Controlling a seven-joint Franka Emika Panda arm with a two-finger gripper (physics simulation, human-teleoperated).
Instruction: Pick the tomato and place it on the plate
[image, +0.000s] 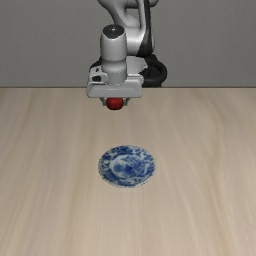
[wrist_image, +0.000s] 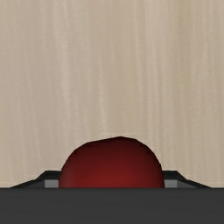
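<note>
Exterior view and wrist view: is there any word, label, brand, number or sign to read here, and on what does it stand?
None: no readable text in either view.
plate: blue-and-white ornament only, no letters or numbers.
tomato: plain red, no label.
table: bare wood grain, no marking.
robot arm: plain grey and white housing, no brand or number visible.

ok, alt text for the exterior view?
A red tomato shows right under the robot's jaws, over a light wooden table. A blue-and-white plate lies lower in the frame, apart from them, with nothing on it.
</note>
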